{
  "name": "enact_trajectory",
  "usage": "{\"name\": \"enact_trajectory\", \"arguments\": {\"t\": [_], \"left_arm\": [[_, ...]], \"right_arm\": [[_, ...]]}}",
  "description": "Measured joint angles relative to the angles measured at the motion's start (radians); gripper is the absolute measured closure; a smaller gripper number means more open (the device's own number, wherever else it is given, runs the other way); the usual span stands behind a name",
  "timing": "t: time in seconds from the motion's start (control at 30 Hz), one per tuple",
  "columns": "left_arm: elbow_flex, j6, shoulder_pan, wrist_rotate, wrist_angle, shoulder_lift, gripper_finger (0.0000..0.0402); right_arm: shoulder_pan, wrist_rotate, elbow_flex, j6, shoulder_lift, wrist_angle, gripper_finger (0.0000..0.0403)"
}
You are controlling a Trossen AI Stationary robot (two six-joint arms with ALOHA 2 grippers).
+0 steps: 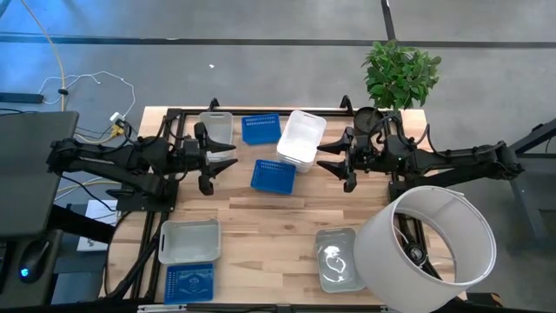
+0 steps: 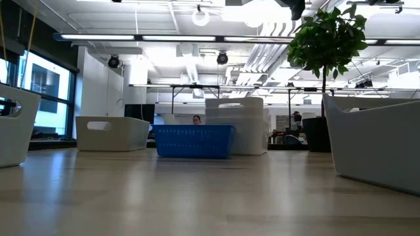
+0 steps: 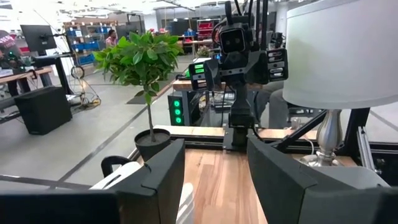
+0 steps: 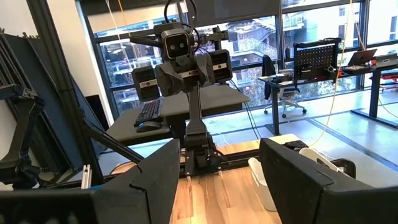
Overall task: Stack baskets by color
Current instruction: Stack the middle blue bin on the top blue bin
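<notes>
Both grippers hang empty above the far half of the table as we look in, facing each other across the middle. Our left gripper (image 1: 228, 163) has its fingers parted with nothing between them, and the right gripper (image 1: 328, 160) stands wider apart, also holding nothing.

Between the two sits the loose blue basket (image 1: 274, 176), just inboard of our left fingertips and slightly toward the near edge from them. Its long axis runs roughly across the table, in line with the two arms. We judge the left arm a touch nearer to it.

Just inboard of the right gripper stands the white stack (image 1: 301, 138), tilted a little, with the second blue basket (image 1: 261, 128) beyond it at the far edge, and a grey basket (image 1: 215, 125) behind our left gripper.

Further out, toward the near edge, we have a grey basket (image 1: 189, 241) with a blue one (image 1: 189, 283) just beside it on the left arm's side, and a translucent basket (image 1: 339, 258) on the right arm's, touching or under the big white cylinder (image 1: 426, 248). The plant (image 1: 400, 74) stands off the far corner.
</notes>
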Motion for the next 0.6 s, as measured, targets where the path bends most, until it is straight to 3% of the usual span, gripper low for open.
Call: {"name": "enact_trajectory", "arguments": {"t": [0.27,0.6], "left_arm": [[0.001,-0.148,0.004,-0.001,-0.006,0.108,0.0241],[0.168,-0.555,0.048,-0.061,-0.48,0.444,0.0241]], "right_arm": [[0.0,0.0,0.0,0.001,0.0,0.0,0.0194],[0.0,0.001,0.0,0.0,0.0,-0.004,0.0194]]}}
